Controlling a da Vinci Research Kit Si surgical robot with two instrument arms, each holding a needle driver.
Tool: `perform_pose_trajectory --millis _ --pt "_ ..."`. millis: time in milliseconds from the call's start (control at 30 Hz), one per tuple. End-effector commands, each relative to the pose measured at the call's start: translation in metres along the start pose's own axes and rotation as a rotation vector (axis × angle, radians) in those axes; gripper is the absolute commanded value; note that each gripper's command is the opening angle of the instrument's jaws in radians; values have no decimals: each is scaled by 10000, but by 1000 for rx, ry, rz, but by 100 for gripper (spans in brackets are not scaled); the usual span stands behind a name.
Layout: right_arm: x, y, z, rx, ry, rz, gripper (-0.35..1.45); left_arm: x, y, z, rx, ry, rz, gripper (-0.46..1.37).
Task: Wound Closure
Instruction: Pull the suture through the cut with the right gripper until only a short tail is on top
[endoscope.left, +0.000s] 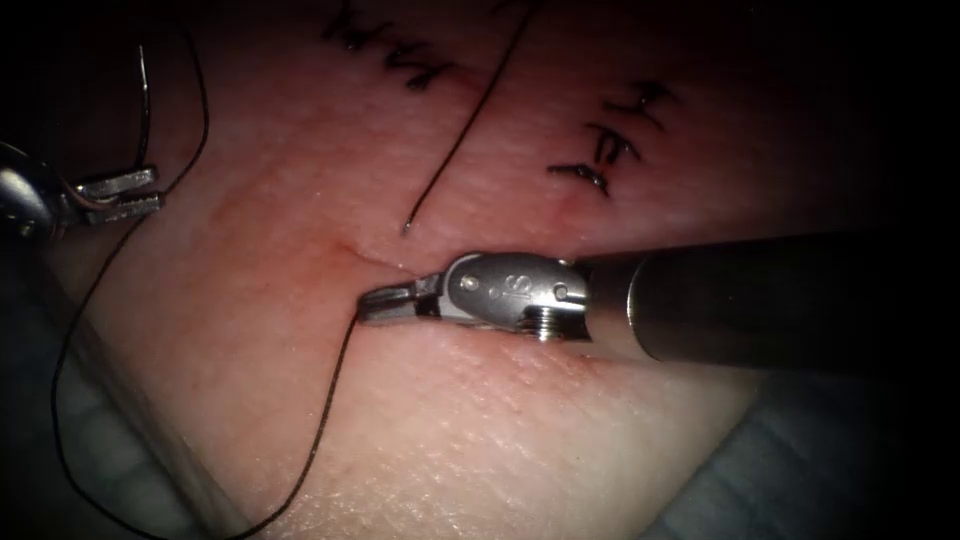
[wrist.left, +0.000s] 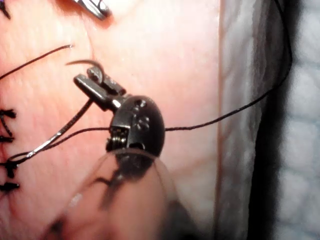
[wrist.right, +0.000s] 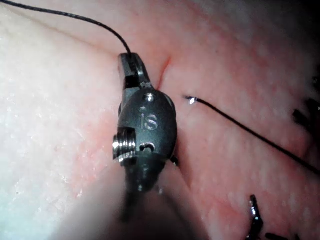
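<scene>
From the endoscope view, I judge the closure as partly done: two groups of dark knotted stitches (endoscope.left: 610, 140) already sit on the far part of the tissue (endoscope.left: 480, 440), while the near part of the cut (endoscope.left: 375, 255) is not yet joined. My right tool (endoscope.left: 385, 305) lies at this open part, its jaws closed on the thread (endoscope.left: 330, 400), which runs from them down and to the left in a long loop. My left tool (endoscope.left: 125, 195) is far left, jaws closed on the needle (endoscope.left: 145, 100), near one end of its curve; the needle is out of the tissue. A loose thread end (endoscope.left: 460, 140) lies on the skin.

In the left wrist view, the thin, shiny, curved needle (wrist.left: 85, 63) is pinched in the left tool (wrist.left: 92, 82), over pale, moist tissue.

In the right wrist view, the right tool (wrist.right: 131, 67) clamps the fine black thread (wrist.right: 75, 17) beside the thin red line of the cut (wrist.right: 162, 70). The skin is soft and finely wrinkled.
</scene>
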Motion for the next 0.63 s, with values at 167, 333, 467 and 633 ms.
perform_pose_trajectory --millis 167,333,467,633 --pt "4 -3 8 -14 -1 -22 -35 0 0 0 -9 0 0 -35" --pt "7 -5 8 -4 -15 -27 -35 0 0 0 -9 0 0 -35" --pt "8 -7 6 1 -16 -28 -35 0 0 -1 -9 1 0 -35" --pt "10 -10 5 7 -20 -34 -35 0 -1 0 -10 1 -1 -35"
